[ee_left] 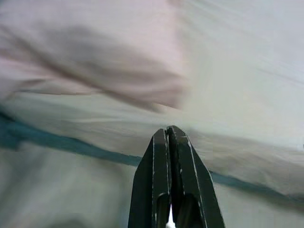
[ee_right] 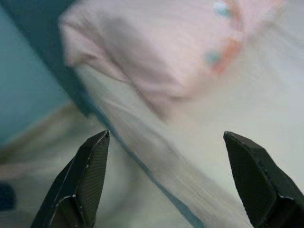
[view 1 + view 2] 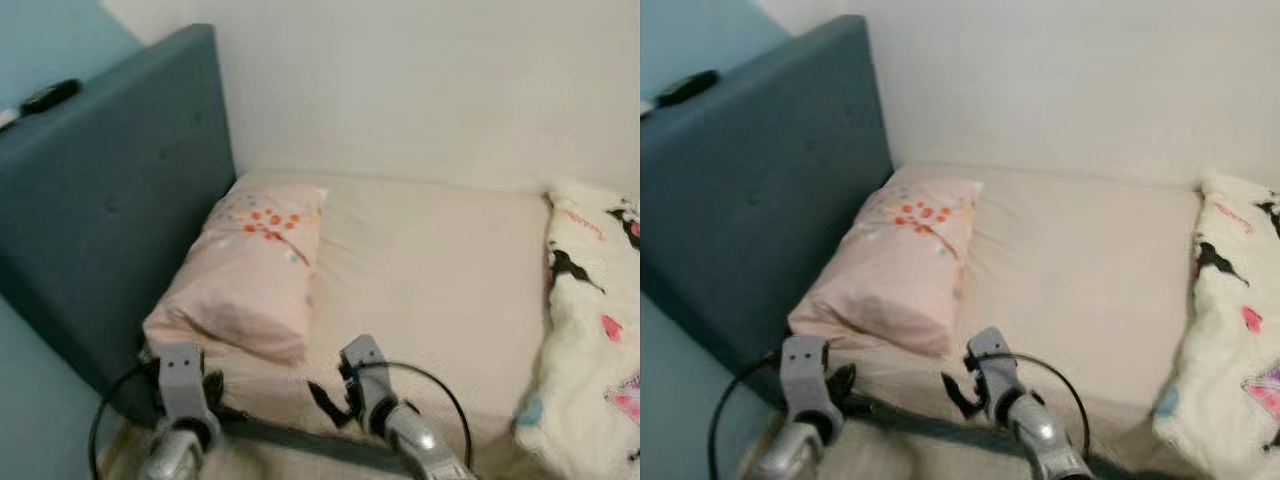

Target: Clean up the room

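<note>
left gripper [image 1: 167,135]: fingers pressed together, raised | right gripper [image 2: 166,156]: fingers spread wide, raised

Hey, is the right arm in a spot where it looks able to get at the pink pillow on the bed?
Probably yes. The right end effector hangs open over the near edge of the bed, and the pink pillow lies just ahead and to its left with nothing between them.

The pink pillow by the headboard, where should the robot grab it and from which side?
Probably the near corner of the pillow, where it bulges thickest toward the bed's front edge. Come in from the front, low over the sheet. The right pincer, already open, faces that corner; the left pincer is shut. The far end lies close to the wall.
</note>
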